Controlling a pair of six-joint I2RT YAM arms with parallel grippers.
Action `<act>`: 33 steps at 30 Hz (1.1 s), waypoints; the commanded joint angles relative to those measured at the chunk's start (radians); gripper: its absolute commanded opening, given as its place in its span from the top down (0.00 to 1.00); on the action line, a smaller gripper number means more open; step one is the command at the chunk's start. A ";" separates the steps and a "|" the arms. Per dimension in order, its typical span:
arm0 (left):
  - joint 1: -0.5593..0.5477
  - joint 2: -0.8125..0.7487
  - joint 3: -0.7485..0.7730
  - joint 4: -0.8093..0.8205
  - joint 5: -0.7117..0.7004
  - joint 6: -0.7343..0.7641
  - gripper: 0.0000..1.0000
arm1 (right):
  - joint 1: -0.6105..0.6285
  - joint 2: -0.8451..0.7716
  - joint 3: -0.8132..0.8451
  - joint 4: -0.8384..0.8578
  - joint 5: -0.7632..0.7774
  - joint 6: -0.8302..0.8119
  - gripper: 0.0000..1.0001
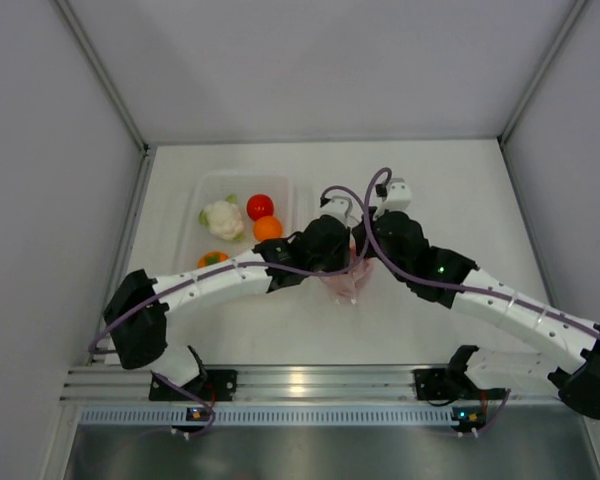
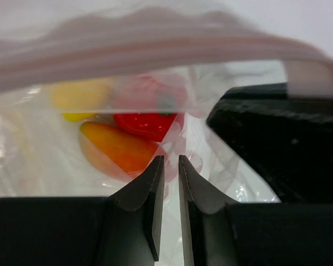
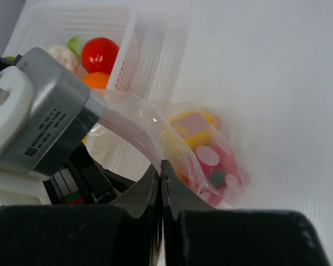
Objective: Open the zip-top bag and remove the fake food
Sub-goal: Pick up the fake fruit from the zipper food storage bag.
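The zip-top bag [image 1: 346, 283] lies between both grippers at the table's middle. Its pink zip strip [image 2: 155, 44] arcs across the top of the left wrist view. Fake food shows through the plastic: a yellow lemon [image 2: 77, 97], a red pepper [image 2: 144, 123] and an orange piece [image 2: 119, 147]. My left gripper [image 2: 169, 160] is nearly closed, with thin clear film between its jaws. My right gripper [image 3: 161, 164] is shut on the bag's rim, with the bag [image 3: 211, 149] and its red and yellow food just beyond. One of the right gripper's fingers [image 2: 277, 138] is close on the right.
A tray [image 1: 202, 185] at the back left holds a white cauliflower [image 1: 223, 217], a red tomato [image 1: 260, 206], an orange [image 1: 268, 228] and a persimmon [image 1: 212, 259]. It stands just left of the bag. Grey walls enclose the table on three sides.
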 commanded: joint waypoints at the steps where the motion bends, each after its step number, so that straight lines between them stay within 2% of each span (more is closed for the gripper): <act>1: -0.035 0.064 0.088 0.014 -0.085 -0.022 0.78 | 0.011 -0.049 -0.030 -0.039 0.071 -0.020 1.00; 6: -0.035 0.184 0.124 0.014 -0.137 -0.039 0.64 | 0.006 -0.098 -0.075 -0.109 0.121 -0.040 1.00; 8: -0.035 0.239 0.139 0.014 -0.149 -0.050 0.60 | 0.002 -0.133 -0.118 -0.099 0.086 -0.054 1.00; 11: -0.035 0.302 0.173 0.013 -0.166 -0.056 0.58 | -0.009 -0.172 -0.164 -0.107 0.066 -0.057 1.00; 16: -0.036 0.336 0.191 0.014 -0.200 -0.074 0.51 | -0.012 -0.218 -0.193 -0.153 0.077 -0.072 1.00; 23: -0.037 0.362 0.242 0.018 -0.160 -0.059 0.31 | -0.023 -0.285 -0.213 -0.211 0.100 -0.091 1.00; 27: -0.038 0.388 0.268 0.028 -0.149 -0.044 0.24 | -0.026 -0.319 -0.213 -0.236 0.094 -0.100 1.00; 33: -0.037 0.408 0.257 0.151 -0.088 -0.001 0.17 | -0.035 -0.345 -0.257 -0.247 0.039 -0.106 1.00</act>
